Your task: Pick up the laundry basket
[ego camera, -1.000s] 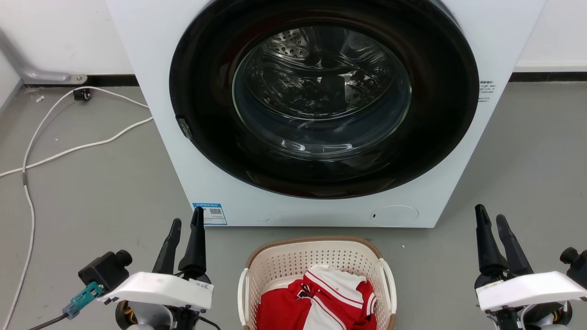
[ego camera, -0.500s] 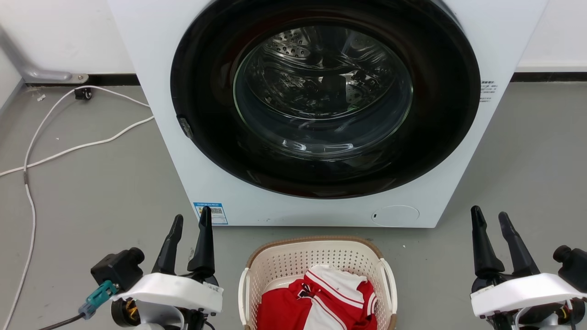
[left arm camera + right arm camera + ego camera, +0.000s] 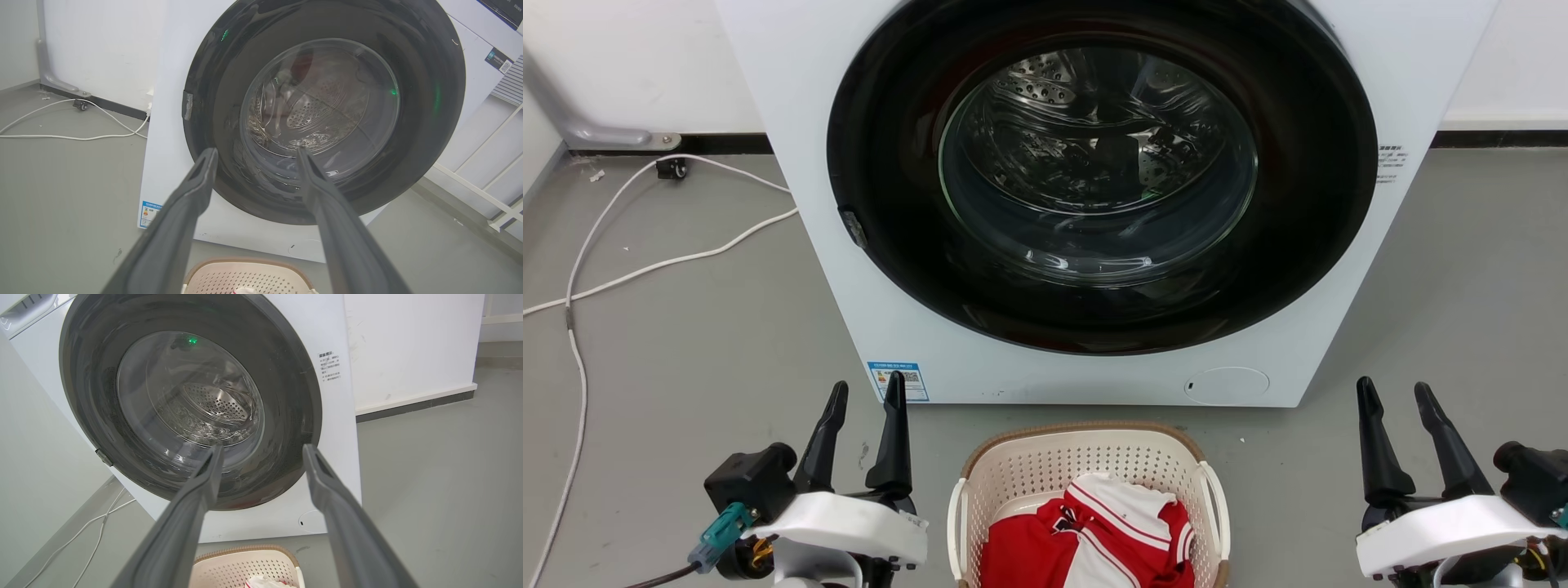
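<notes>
The laundry basket (image 3: 1045,465), cream-white and perforated with a brown rim, stands on the floor at the bottom middle of the head view, holding a red and white garment (image 3: 1094,531). Its far rim also shows low in the left wrist view (image 3: 245,277) and the right wrist view (image 3: 245,565). My left gripper (image 3: 866,390) hovers open to the basket's left, apart from it. On the far right my right gripper (image 3: 1392,390) is open too, well away from the basket. Nothing is between either pair of fingers (image 3: 192,196) (image 3: 200,486).
A white washing machine (image 3: 833,245) with a big dark round glass door (image 3: 1098,175) stands just behind the basket, door closed. White cables (image 3: 629,269) trail over the grey floor at the left. A wall with a dark baseboard runs behind.
My left gripper has shifted right toward the basket and has turned a little. My right gripper has turned slightly, its fingers still open. The basket has not moved.
</notes>
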